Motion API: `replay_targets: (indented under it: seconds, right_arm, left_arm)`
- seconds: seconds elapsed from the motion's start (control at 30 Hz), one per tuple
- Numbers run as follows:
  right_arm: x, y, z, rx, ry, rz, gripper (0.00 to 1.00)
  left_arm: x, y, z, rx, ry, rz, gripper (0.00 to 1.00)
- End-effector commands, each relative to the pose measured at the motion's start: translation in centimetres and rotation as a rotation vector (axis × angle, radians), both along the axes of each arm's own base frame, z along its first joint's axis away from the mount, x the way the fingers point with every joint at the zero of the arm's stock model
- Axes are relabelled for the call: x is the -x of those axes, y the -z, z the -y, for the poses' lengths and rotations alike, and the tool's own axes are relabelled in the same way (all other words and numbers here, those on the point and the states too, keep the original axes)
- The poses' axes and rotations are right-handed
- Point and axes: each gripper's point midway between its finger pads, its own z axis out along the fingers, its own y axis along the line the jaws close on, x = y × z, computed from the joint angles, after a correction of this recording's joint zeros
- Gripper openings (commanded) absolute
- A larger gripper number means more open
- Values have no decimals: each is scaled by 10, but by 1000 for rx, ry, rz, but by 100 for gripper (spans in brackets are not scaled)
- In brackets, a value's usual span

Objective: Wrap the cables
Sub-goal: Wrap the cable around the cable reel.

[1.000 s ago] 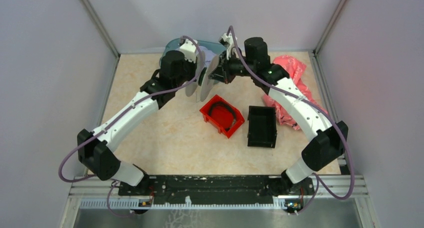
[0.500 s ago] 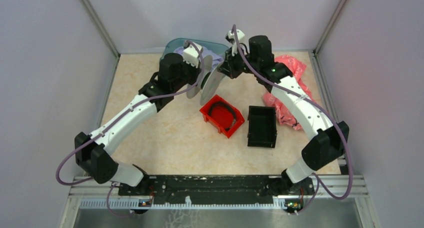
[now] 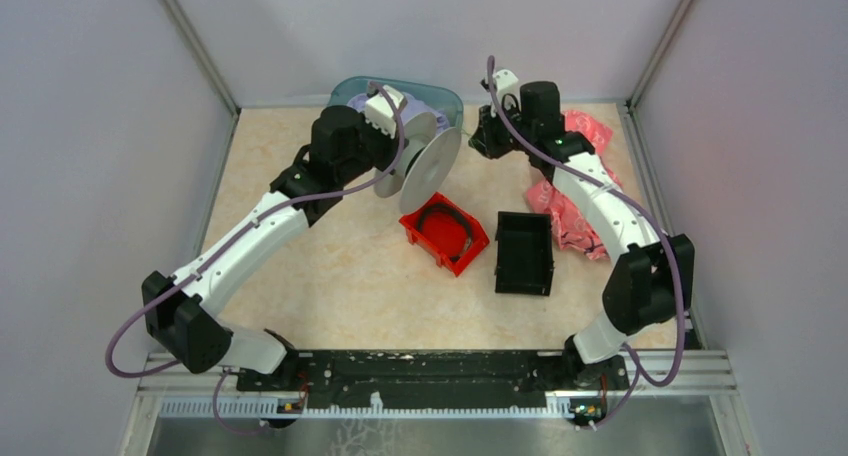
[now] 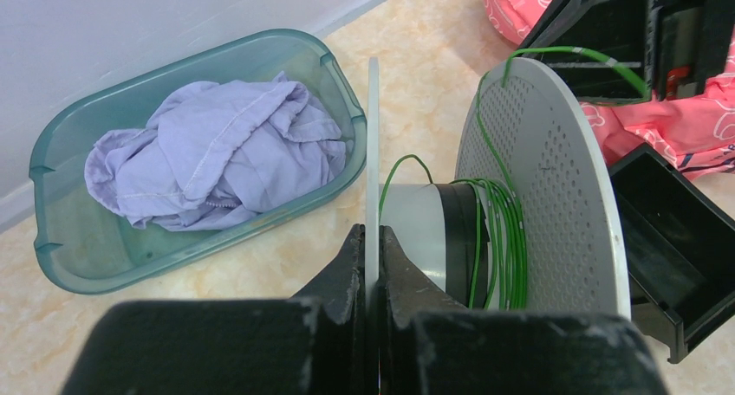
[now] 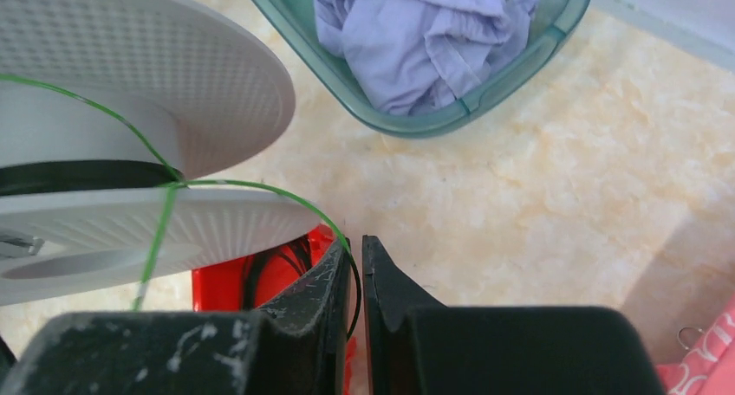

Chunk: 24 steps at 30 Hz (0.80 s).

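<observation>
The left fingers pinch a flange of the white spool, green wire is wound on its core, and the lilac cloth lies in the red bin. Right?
Not quite: the lilac cloth lies in the teal basin. The left wrist view shows it; the rest holds.

Left tool pinched tight, right tool a slit apart, both raised.
</observation>
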Motion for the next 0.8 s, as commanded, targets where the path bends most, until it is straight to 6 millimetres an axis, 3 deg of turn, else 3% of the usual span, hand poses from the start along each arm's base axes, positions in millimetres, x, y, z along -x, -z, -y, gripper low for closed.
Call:
replay_targets:
  seconds: [0.0, 0.37, 0.77]
  right_arm:
    - [-7, 6, 6, 2, 0, 30, 11]
    - [14, 56, 8, 0, -52, -71, 23]
    - [29, 91, 12, 6, -72, -141, 34]
  left_arm:
    - [7, -47, 3, 83, 37, 92, 0]
    - [9, -55, 1, 122, 59, 71, 0]
    - [7, -64, -10, 211, 71, 25, 0]
